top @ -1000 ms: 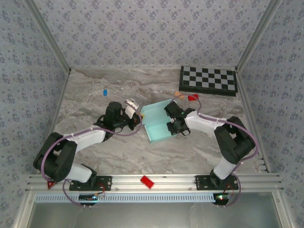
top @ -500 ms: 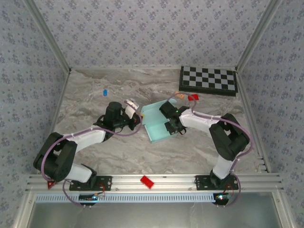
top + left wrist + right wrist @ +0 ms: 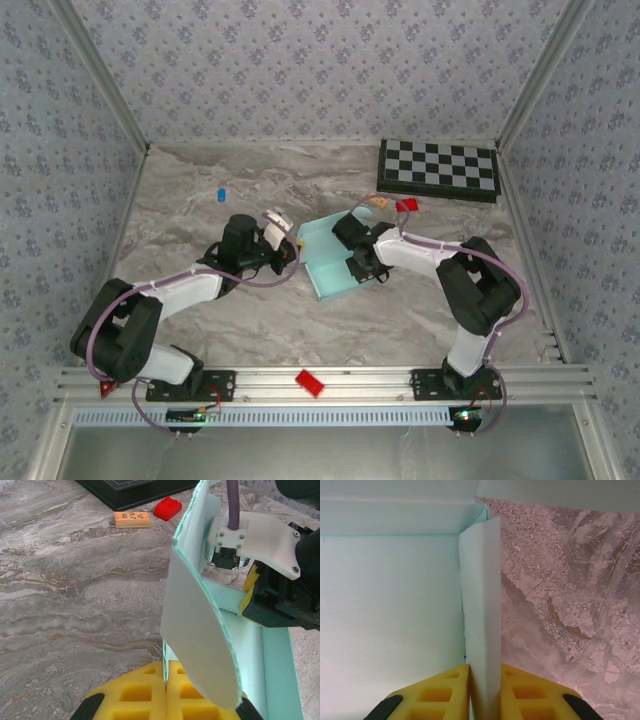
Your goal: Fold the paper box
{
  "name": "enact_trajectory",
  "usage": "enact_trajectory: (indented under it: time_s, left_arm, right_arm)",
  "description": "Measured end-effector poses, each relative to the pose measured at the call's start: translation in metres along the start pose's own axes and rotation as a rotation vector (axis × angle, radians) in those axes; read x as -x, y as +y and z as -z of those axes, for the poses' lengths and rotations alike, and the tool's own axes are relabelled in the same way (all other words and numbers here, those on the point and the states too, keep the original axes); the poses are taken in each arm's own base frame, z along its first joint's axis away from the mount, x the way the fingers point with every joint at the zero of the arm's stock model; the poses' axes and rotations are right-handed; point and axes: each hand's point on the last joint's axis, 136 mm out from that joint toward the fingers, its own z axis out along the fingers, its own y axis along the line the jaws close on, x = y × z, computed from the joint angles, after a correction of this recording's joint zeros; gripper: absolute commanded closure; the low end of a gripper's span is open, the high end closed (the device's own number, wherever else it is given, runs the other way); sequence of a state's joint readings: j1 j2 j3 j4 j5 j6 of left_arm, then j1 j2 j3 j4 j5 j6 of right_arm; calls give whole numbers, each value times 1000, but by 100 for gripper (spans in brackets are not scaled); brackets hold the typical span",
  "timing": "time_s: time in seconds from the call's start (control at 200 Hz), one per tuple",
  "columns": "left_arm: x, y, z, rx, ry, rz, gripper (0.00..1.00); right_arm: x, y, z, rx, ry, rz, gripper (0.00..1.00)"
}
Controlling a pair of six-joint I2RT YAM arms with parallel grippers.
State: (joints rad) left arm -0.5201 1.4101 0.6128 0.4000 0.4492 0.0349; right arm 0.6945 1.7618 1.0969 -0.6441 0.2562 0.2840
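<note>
The paper box (image 3: 330, 262) is pale mint card, half folded, lying on the marble table between the two arms. My left gripper (image 3: 292, 245) is at its left edge. In the left wrist view the yellow pads (image 3: 145, 692) are shut on a thin edge of the card, and a curved flap (image 3: 195, 625) rises just beyond them. My right gripper (image 3: 360, 268) is at the box's right side. In the right wrist view its pads (image 3: 445, 690) are shut on an upright side wall (image 3: 480, 605), with the box floor (image 3: 390, 610) to the left.
A black-and-white chessboard (image 3: 438, 168) lies at the back right. In front of it are a red block (image 3: 406, 205) and a small wooden tile (image 3: 378, 200). A small blue piece (image 3: 221, 192) sits at the back left, and another red block (image 3: 309, 382) rests on the front rail.
My right arm has moved a little to the left with the side wall, and its wrist now sits further over the box. The left arm has stayed still.
</note>
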Motion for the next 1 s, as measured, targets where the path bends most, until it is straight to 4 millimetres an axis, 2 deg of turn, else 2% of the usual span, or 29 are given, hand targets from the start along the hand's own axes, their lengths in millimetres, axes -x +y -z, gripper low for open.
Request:
enact_trajectory:
  time_s: [0.23, 0.425, 0.64, 0.86, 0.999]
  left_arm:
    - [4, 0, -2, -7, -3, -3, 100]
    - [8, 5, -9, -5, -2, -2, 92]
    - [3, 8, -17, -10, 19, 0, 70]
    - [5, 9, -18, -2, 17, 5, 47]
    - [17, 11, -11, 26, -14, -9, 38]
  right_arm:
    - [1, 2, 0, 11, -4, -7, 79]
    - [0, 6, 1, 37, 0, -22, 73]
    - [-2, 13, 3, 79, -4, -50, 63]
    - [1, 16, 14, 111, -40, -78, 53]
    - [4, 14, 26, 133, -80, -100, 50]
